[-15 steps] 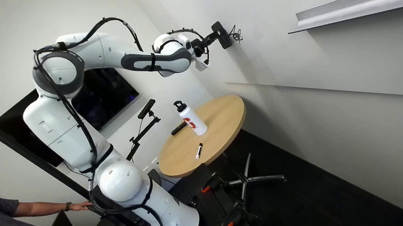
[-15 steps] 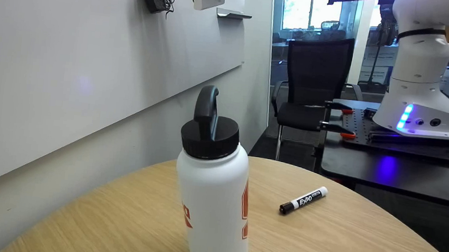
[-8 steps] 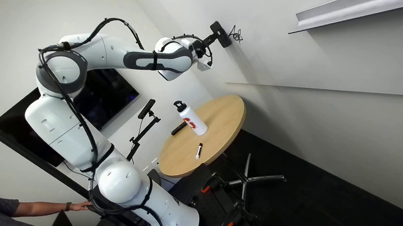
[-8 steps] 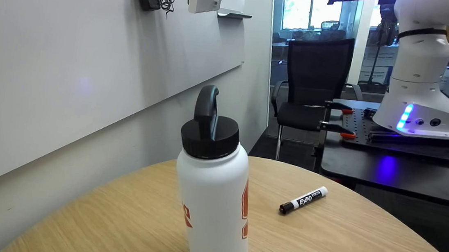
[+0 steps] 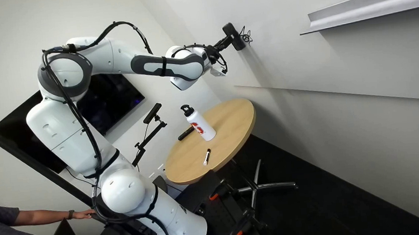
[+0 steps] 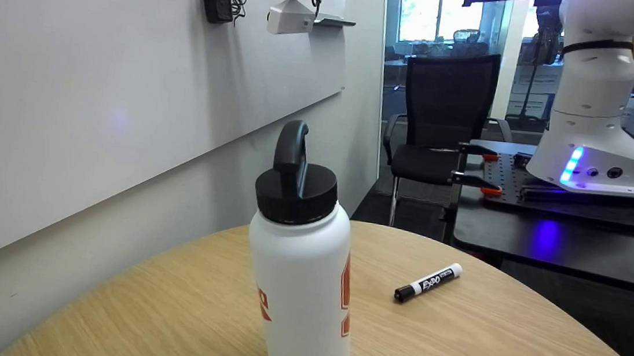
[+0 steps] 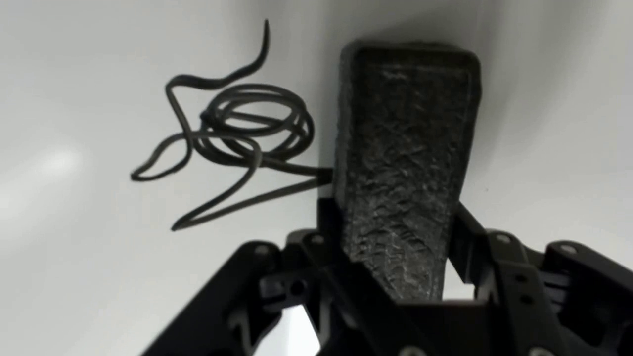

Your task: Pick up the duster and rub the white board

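The duster is a dark block [image 7: 405, 148] with a worn, rough face. My gripper [image 7: 395, 232] is shut on it, with a finger on each long side. In both exterior views the duster [image 5: 233, 36] [image 6: 216, 2] is up against the white board [image 5: 287, 62] [image 6: 99, 81]; I cannot tell whether it presses flat. A dark looping scribble [image 7: 259, 133] is on the white board just left of the duster in the wrist view, its lines running to the duster's edge. The scribble also shows in both exterior views [image 5: 246, 36] [image 6: 238, 6]. The duster's lower end is hidden by the gripper.
Below the arm is a round wooden table [image 5: 233, 130] with a white bottle [image 5: 201, 126], a marker [image 5: 207, 157] and a dark bar [image 5: 185, 133]. A metal ledge [image 5: 372, 2] sticks out from the board. A person [image 5: 5, 230] sits beside the robot.
The gripper and duster have shifted slightly toward the scribble, and the duster now overlaps its edge in the exterior views. The wrist has dropped a little. The duster stays held.
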`<state>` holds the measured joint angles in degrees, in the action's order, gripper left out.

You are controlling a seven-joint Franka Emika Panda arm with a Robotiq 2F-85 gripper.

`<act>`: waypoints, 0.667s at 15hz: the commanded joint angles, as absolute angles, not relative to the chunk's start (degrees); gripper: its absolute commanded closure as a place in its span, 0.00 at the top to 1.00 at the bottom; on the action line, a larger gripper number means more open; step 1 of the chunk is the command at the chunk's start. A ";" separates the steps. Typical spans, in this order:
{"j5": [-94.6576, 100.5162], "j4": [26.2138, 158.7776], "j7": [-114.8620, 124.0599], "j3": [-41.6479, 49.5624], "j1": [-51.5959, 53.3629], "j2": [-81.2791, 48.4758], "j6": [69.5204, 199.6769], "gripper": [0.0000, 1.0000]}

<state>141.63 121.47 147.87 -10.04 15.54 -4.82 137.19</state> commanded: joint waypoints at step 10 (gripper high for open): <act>136.42 123.01 148.67 -7.54 8.36 -2.32 134.92 0.30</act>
